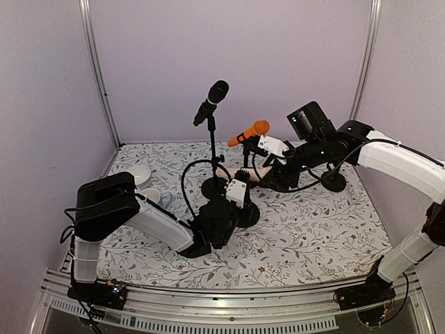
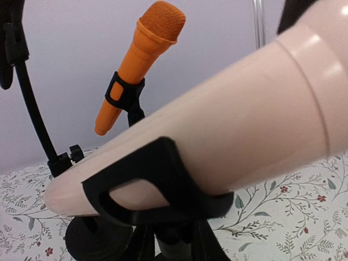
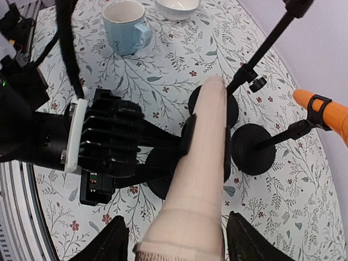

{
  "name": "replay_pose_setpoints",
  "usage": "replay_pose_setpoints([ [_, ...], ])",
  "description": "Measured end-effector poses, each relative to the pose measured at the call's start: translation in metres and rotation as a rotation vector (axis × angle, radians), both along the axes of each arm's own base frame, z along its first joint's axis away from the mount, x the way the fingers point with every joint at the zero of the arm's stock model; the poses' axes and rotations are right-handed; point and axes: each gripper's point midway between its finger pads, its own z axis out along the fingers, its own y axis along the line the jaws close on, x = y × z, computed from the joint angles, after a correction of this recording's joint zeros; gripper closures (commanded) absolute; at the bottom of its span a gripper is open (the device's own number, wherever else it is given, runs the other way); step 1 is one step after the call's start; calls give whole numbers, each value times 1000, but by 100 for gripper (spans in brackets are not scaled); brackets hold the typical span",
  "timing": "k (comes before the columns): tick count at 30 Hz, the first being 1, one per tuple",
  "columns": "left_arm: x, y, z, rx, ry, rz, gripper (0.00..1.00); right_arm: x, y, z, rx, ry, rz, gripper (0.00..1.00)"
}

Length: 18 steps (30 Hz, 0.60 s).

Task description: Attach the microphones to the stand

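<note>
The pale beige-pink microphone (image 3: 204, 163) lies slanted in a black clip (image 2: 157, 185) on a low stand. My right gripper (image 3: 182, 244) is open around its head end, with a finger on each side. My left gripper (image 3: 182, 144) is shut on the low stand just under the clip, and its fingers (image 2: 136, 239) show dark at the bottom of the left wrist view. The orange microphone (image 1: 249, 133) sits in a clip on another stand, also seen in the left wrist view (image 2: 138, 65). The black microphone (image 1: 217, 92) is on the tall stand. The bright pink microphone is out of view.
A blue-and-white mug (image 3: 126, 27) and a white bowl (image 3: 176, 6) stand at the left of the floral cloth. Round black stand bases (image 3: 253, 149) crowd the middle, and another base (image 1: 334, 182) sits at the right. A black cable (image 1: 186, 181) loops near the left arm.
</note>
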Motion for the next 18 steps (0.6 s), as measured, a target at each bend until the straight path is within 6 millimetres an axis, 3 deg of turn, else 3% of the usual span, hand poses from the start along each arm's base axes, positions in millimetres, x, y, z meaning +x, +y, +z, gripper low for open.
replay_pose_setpoints([
  [3, -13, -15, 4, 20, -14, -80, 100, -12, -3, 1, 11, 65, 22, 2],
  [5, -22, -25, 4, 30, -20, -130, 100, -17, -7, 13, 39, 83, 37, 1],
  [8, -31, -36, 5, 36, -26, -197, 100, -14, -29, 61, 145, 36, 15, 1],
  [11, -31, -43, 6, 48, -33, -237, 100, -10, -71, 117, 257, -90, -59, 1],
  [13, -29, -47, 7, 53, -38, -274, 100, -10, -100, 142, 311, -171, -119, 1],
  [16, -23, -62, 8, 57, -45, -344, 100, -5, -133, 145, 349, -206, -203, 1],
  [18, -15, -75, 9, 52, -50, -394, 100, 4, -153, 130, 355, -188, -273, 1],
])
